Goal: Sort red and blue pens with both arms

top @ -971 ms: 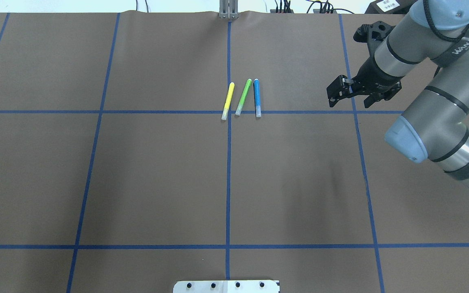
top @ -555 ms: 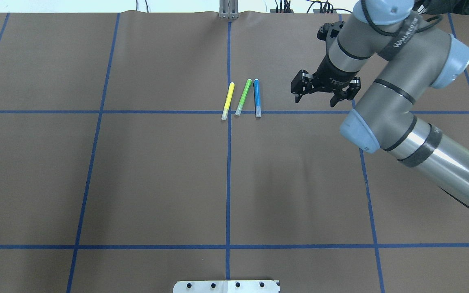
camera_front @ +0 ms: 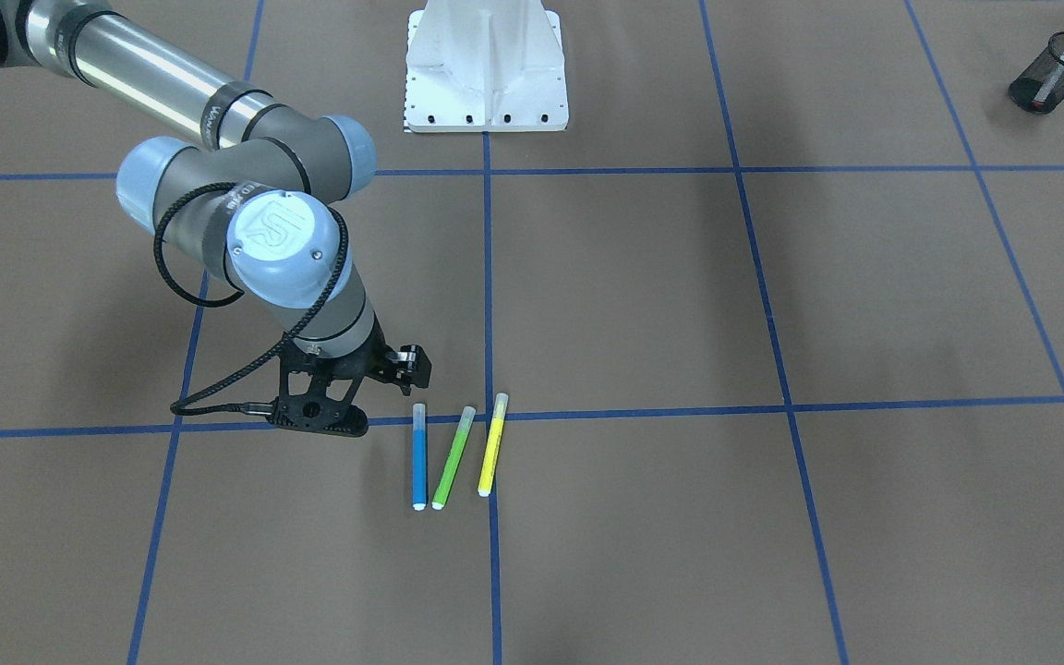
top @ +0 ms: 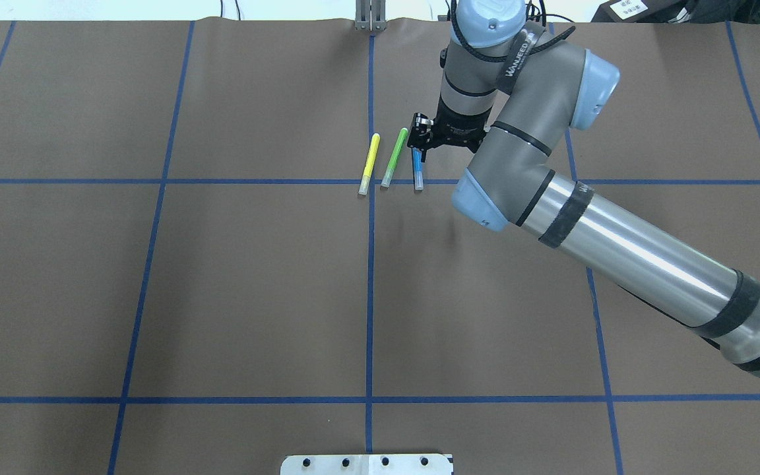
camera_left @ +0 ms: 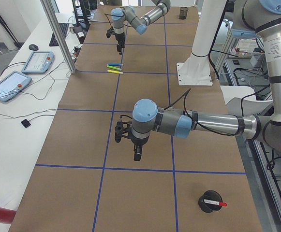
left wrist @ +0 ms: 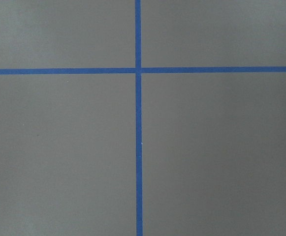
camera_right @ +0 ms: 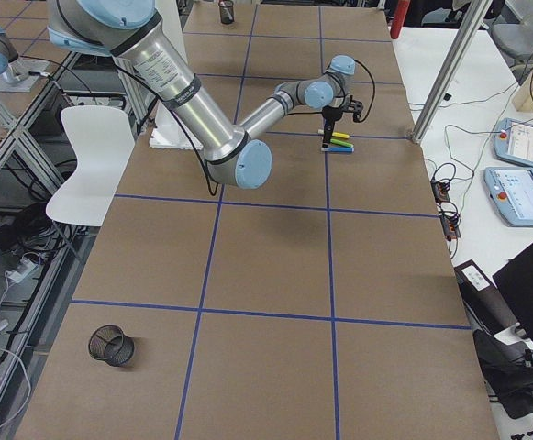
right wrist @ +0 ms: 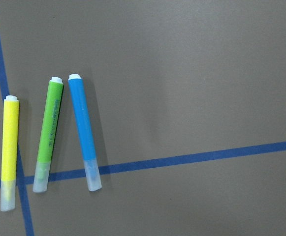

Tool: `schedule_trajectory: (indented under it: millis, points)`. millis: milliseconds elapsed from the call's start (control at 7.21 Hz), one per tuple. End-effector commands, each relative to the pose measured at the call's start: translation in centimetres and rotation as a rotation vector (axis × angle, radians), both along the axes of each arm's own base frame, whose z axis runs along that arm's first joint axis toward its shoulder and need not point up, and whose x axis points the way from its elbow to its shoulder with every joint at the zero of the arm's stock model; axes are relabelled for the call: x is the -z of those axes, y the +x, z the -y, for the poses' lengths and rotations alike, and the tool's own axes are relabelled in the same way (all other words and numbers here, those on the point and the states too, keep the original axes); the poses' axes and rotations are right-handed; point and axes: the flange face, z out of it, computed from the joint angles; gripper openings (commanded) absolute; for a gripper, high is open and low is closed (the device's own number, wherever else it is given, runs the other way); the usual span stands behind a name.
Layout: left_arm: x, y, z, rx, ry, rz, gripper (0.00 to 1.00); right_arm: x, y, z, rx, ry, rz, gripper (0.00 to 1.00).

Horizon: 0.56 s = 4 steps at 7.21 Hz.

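The blue pen (top: pixel 416 168) lies on the brown table, rightmost of three markers, its translucent cap toward the robot; it also shows in the right wrist view (right wrist: pixel 84 132). My right gripper (top: pixel 419 140) hangs over the pen's far end, open and holding nothing; in the front view the right gripper (camera_front: pixel 398 369) sits just beside the blue pen (camera_front: pixel 418 457). The red pen (camera_left: pixel 215 203) rests in a black mesh cup (camera_left: pixel 210 202) at the table's left end. My left gripper (camera_left: pixel 137 155) hovers over bare table there; it is empty, but I cannot tell whether it is open or closed.
A green highlighter (top: pixel 394 157) and a yellow highlighter (top: pixel 369 163) lie close to the left of the blue pen. A second dark cup (camera_right: pixel 227 11) stands at the far end. The white robot base (camera_front: pixel 486 65) sits at the table's edge. Blue tape lines grid the table.
My right arm has swung left from the table's right side, carrying its gripper over the blue pen's far end. The three markers have not moved.
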Motion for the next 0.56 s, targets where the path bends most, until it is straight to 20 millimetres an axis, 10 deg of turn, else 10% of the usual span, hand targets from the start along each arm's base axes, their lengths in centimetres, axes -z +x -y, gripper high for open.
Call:
schedule_trajectory:
  millis: [0,416]
  points:
    - [-0.6,0.0,0.0,0.001,-0.009,0.002,1.0,-0.1,-2.5,1.0,0.004,0.013,-0.001,0.83]
    - [-0.7,0.0,0.0,0.001,-0.013,0.002,1.0,-0.7,-5.7,-0.1,0.02,0.068,0.006,0.66]
